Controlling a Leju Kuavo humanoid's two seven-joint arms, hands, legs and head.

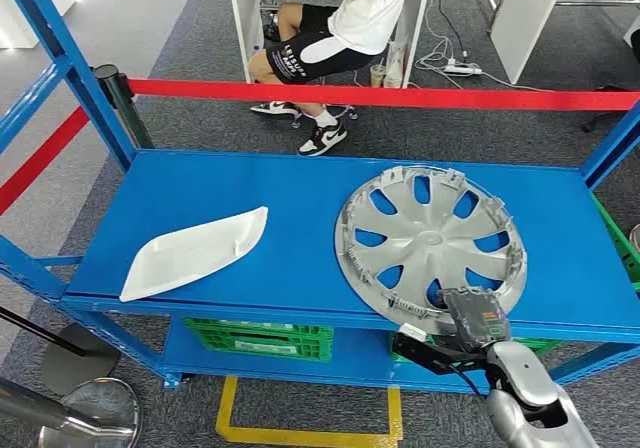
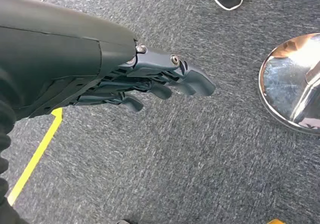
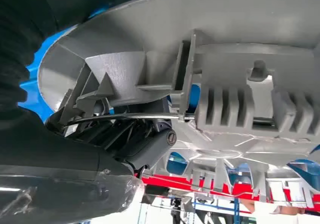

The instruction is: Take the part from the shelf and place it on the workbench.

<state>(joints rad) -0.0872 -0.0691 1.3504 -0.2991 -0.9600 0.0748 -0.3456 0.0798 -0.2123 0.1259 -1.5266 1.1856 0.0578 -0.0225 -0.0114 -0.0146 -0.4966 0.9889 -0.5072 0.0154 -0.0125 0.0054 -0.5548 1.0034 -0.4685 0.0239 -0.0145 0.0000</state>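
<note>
Two parts lie on the blue shelf [image 1: 302,268]: a silver wheel cover [image 1: 430,240] toward the right and a white panel [image 1: 192,253] toward the left, well apart. The right robot hand [image 1: 472,318] grips the wheel cover at its near rim, fingers [image 3: 151,146] over the top of the edge. The left robot hand [image 2: 151,81] hangs over grey carpet [image 2: 188,159], fingers extended, holding nothing.

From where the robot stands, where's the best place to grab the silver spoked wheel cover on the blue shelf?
Probably the near rim of the silver spoked wheel cover, approached from the front: it lies flat on the blue shelf, overhanging the edge, where the right robot hand already meets it.
</note>
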